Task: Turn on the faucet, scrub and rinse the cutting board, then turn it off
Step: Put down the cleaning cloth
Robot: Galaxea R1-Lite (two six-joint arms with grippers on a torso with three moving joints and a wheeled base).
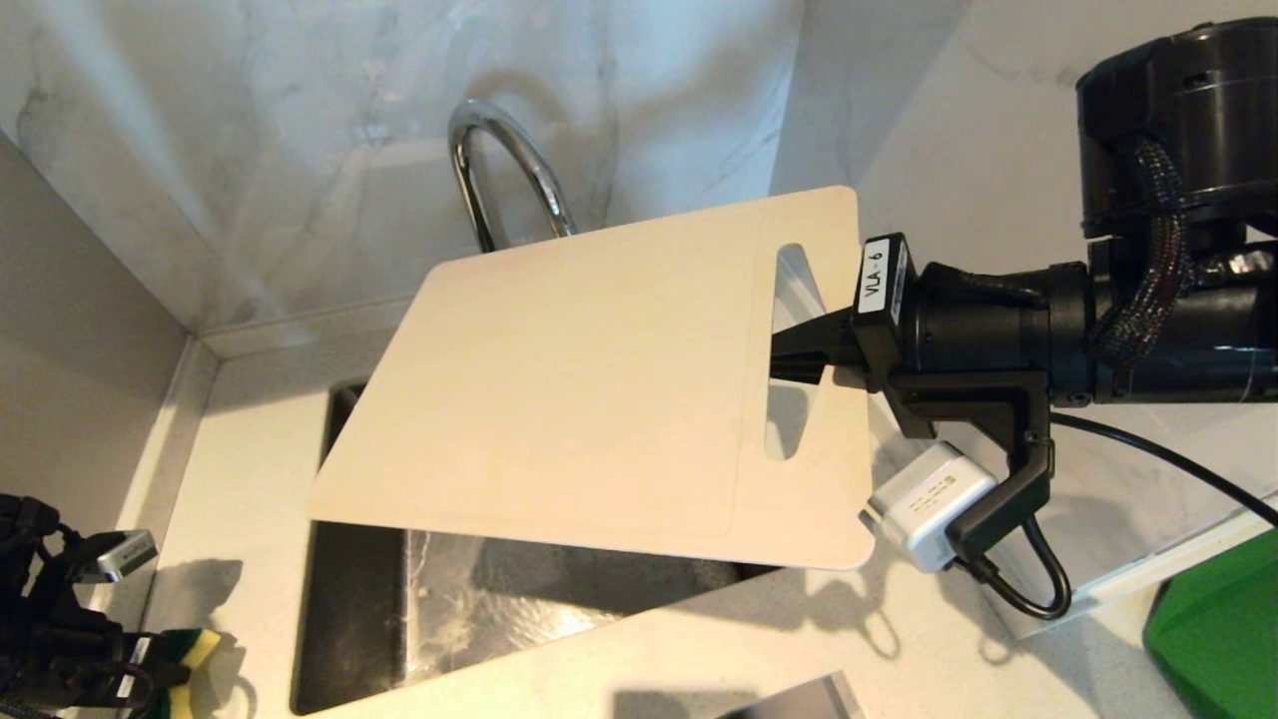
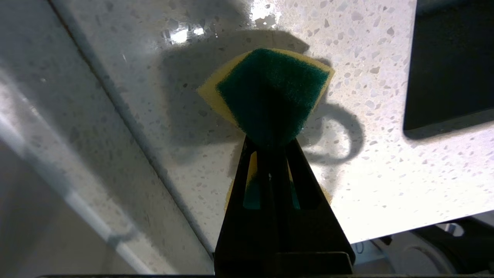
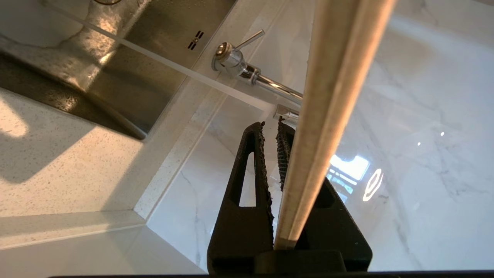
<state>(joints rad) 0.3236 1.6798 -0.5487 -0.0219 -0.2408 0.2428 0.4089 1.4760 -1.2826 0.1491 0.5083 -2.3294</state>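
Cutting board [image 1: 589,399] up over the sink [image 1: 349,619], dry; water runs from the faucet [image 1: 504,160].
Head view: our right gripper [image 1: 799,350] clamps its slotted end. Left wrist: our left gripper [image 2: 270,146] pinches the sponge [image 2: 270,88] above the counter [image 2: 386,162]. Right wrist: cream edge between the jaws, lever [image 3: 249,39] turned on. Scrubbing, rinsing, shutoff all remain, we judge.

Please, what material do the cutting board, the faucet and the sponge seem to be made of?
Cutting board: probably plastic, matte cream, thin with a smooth even edge. Faucet: metal, mirror-bright chrome that reflects its surroundings. Sponge: soft yellow foam with a rough green fibrous scouring layer.
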